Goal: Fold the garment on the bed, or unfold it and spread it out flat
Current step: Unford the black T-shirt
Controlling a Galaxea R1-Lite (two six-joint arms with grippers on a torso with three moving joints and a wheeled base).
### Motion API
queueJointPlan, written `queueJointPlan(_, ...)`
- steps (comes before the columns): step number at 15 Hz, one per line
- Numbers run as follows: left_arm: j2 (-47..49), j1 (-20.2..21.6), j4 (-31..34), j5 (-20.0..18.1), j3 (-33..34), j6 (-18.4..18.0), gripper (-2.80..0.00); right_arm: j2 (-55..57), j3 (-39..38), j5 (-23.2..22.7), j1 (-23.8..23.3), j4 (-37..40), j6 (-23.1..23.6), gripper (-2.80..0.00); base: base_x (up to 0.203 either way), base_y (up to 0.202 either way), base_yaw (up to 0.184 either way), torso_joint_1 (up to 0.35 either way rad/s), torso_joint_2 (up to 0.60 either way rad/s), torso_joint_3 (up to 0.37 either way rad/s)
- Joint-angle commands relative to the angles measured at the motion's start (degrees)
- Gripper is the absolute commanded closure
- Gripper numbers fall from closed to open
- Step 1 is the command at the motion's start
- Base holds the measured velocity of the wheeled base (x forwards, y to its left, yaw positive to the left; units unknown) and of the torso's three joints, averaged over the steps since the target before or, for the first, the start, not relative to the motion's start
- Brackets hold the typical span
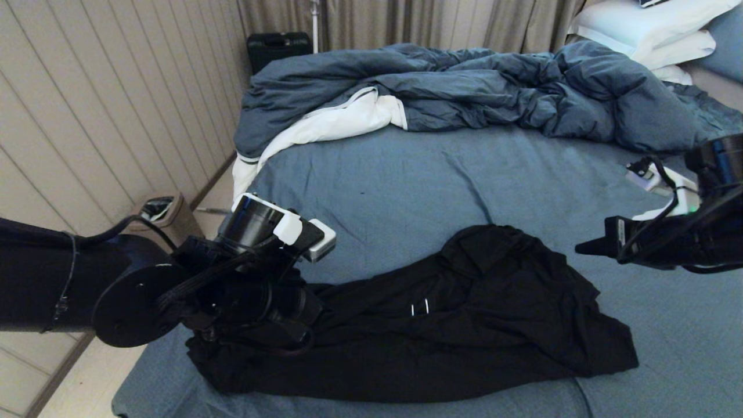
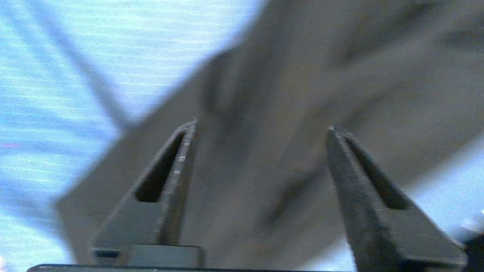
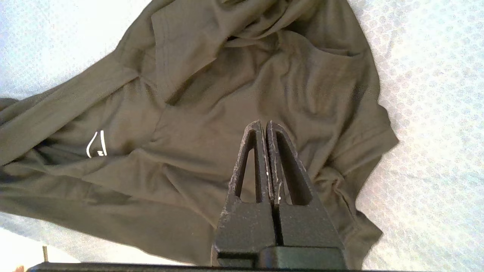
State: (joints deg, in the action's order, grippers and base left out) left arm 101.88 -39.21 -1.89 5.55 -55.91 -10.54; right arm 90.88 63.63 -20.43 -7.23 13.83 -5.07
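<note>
The left gripper (image 2: pixel 261 128), jaws spread, should pinch one layer of the crumpled black cotton T-shirt (image 1: pixel 464 325) by the slate-blue bed's (image 1: pixel 406 180) near left corner. The right gripper (image 3: pixel 263 126), pressed together and empty, hovers above.

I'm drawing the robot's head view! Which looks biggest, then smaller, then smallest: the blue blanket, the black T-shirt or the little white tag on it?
1. The blue blanket, bunched across the far side of the bed.
2. The black T-shirt; it lies nearer the camera, so this gap is unsure.
3. The white tag, clearly smallest.
</note>
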Motion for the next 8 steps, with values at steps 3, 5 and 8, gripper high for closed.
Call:
queueJointPlan(3,3.2,2.6,-2.2,1.7,1.6,-3.3,-2.80,1.2,-0.6,-0.5,-0.6,-0.6,0.1,0.00,0.000,0.000,0.000,0.000,0.00,0.000)
queueJointPlan(5,4.1,2.7,-2.8,1.7,2.3,-3.3,-2.80,1.9,-0.7,-0.5,-0.9,-1.1,0.1,0.00,0.000,0.000,0.000,0.000,0.00,0.000)
queueJointPlan(8,5.9,2.7,-6.6,1.4,2.8,-3.0,0.00,2.6,-0.7,-0.4,-0.9,-2.0,0.1,0.00,0.000,0.000,0.000,0.000,0.00,0.000)
